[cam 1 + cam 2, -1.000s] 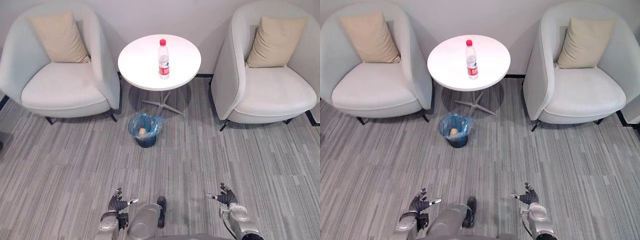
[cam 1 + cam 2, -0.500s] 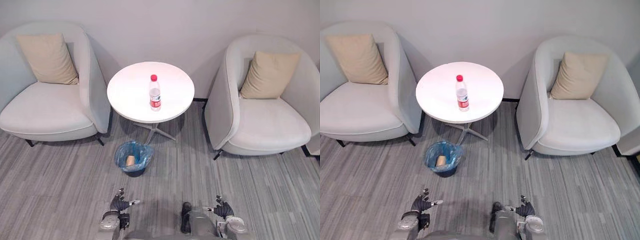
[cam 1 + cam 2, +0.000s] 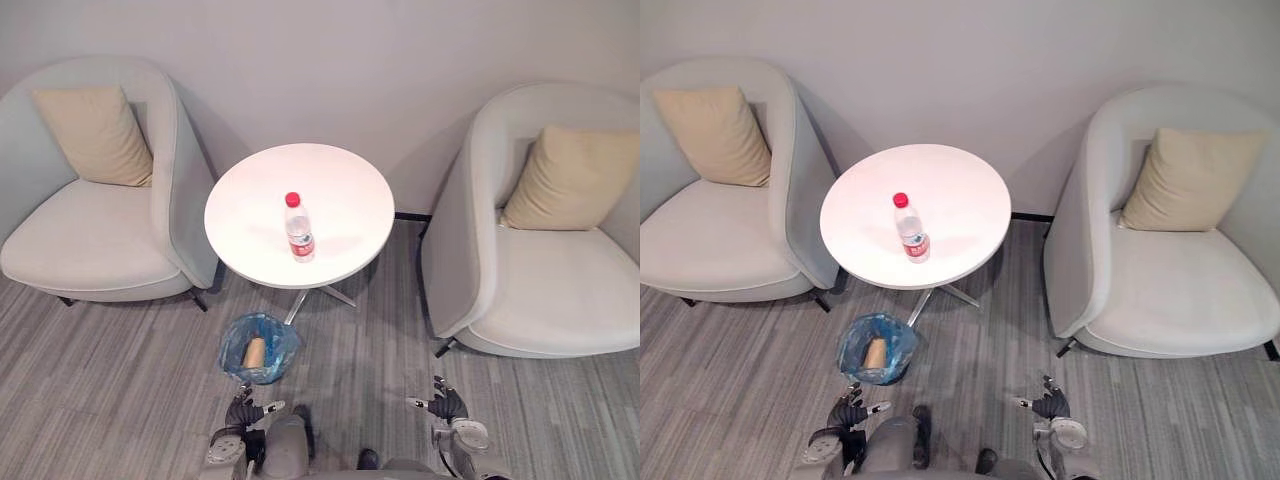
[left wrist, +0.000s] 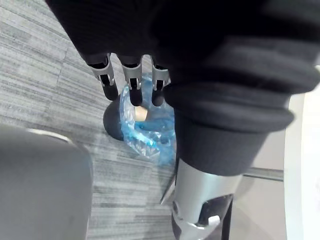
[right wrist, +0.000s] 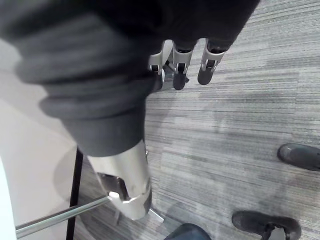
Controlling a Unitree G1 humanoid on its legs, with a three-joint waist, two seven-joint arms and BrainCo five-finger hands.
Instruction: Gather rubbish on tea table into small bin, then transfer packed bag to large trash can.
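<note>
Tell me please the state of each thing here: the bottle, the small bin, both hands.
bottle: upright on the tea table, red cap on
small bin: upright, lined with blue bag, one brownish item inside
left hand: open, empty
right hand: open, empty

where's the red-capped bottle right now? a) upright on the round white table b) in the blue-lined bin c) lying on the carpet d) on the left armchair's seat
A: the bottle stands upright on the round white table, well apart from the small bin, which sits nearer the robot.
</note>
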